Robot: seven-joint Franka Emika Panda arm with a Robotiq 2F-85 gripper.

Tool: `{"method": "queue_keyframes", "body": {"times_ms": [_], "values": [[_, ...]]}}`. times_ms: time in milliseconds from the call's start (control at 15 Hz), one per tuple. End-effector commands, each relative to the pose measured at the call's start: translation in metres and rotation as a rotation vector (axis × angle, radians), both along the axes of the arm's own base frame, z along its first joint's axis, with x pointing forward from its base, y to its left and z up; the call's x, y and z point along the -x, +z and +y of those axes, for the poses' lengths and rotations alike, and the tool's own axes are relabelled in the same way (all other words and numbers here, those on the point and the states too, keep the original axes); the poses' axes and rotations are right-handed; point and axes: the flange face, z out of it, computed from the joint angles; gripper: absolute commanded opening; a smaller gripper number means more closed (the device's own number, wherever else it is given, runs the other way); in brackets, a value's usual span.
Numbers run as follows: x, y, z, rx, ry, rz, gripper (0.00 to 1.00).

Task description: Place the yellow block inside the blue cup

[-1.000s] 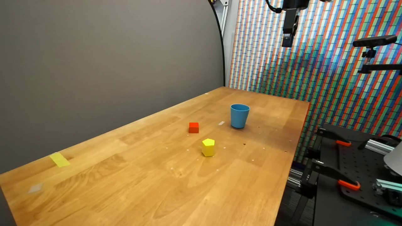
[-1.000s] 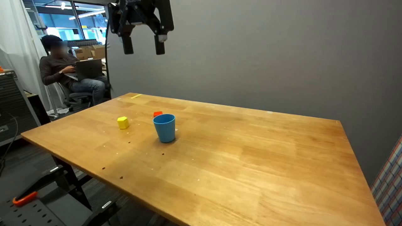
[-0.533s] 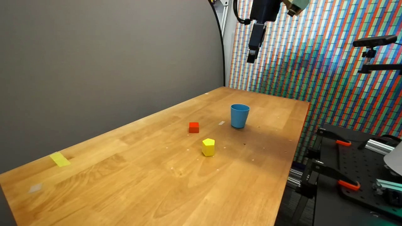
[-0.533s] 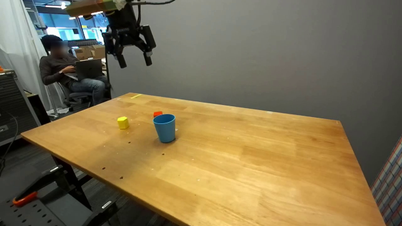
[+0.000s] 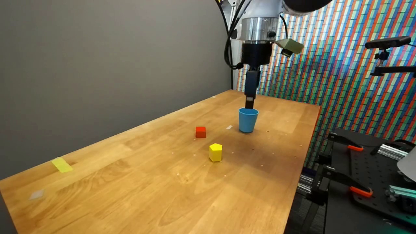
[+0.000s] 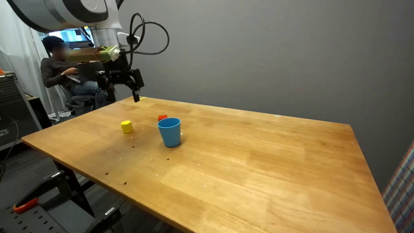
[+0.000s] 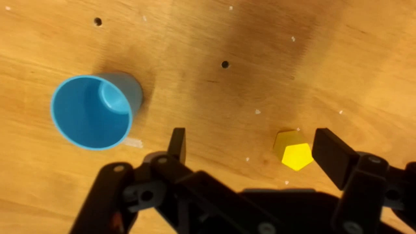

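Placement is pending: the black two-finger gripper holds nothing, jaws spread, while the bright-yellow five-sided block stands at lower right of the wrist view, leaving grasp, transfer and release into the light-blue plastic cup at left.

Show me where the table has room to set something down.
In an exterior view, the table is free right of the cup, out to the table's right edge. More bare table shows, in an exterior view, between the yellow block and the yellow strip. Crowded: among the red block, cup and yellow block; the open hand hangs above the table.
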Motion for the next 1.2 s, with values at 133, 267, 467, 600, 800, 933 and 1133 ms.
{"method": "queue_keyframes", "body": {"times_ms": [133, 267, 467, 600, 800, 933, 1133], "values": [[0.009, -0.057, 0.055, -0.014, 0.123, -0.021, 1.00], [0.013, -0.073, 0.071, -0.026, 0.173, -0.035, 1.00], [0.018, -0.092, 0.089, -0.053, 0.221, -0.051, 1.00], [0.018, -0.100, 0.097, -0.077, 0.256, -0.083, 1.00], [0.018, -0.107, 0.111, -0.098, 0.317, -0.131, 1.00], [0.016, -0.109, 0.117, -0.101, 0.356, -0.160, 1.00], [0.010, -0.109, 0.118, -0.089, 0.429, -0.219, 1.00]]}}
